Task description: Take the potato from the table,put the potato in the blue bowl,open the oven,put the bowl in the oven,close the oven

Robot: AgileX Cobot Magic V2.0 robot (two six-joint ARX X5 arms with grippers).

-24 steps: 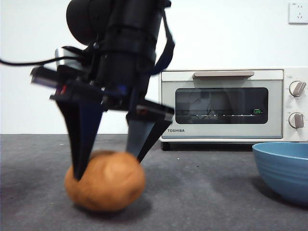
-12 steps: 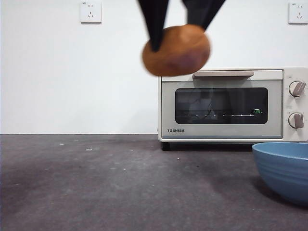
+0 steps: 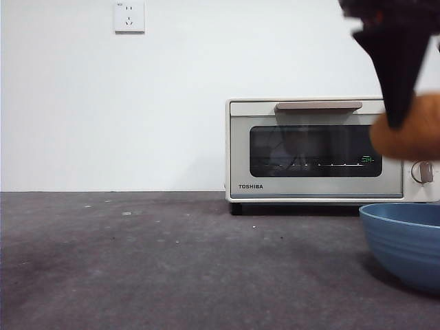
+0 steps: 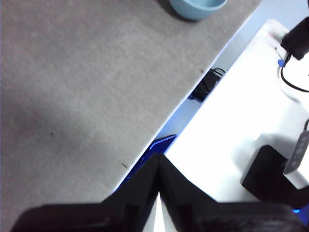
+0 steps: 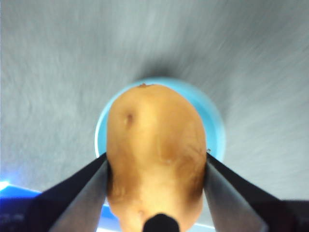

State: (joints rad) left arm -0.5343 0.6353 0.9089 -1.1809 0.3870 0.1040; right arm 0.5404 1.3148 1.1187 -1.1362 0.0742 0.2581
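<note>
Right wrist view: right pincer (image 5: 155,169) clamped on both flanks of lumpy orange-brown potato (image 5: 155,154), long axis running away from wrist, held in air directly above round matte blue bowl (image 5: 215,130) on dark grey bench (image 5: 58,58); straight lowering needed; left pincer (image 4: 158,181) shut, empty, idle

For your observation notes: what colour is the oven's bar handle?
Tan, against the cream-white Toshiba toaster oven; the bar handle shows best in the front view.

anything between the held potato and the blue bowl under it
Nothing: in the front view only open air separates the potato, clamped in the right gripper, from the blue bowl.
</note>
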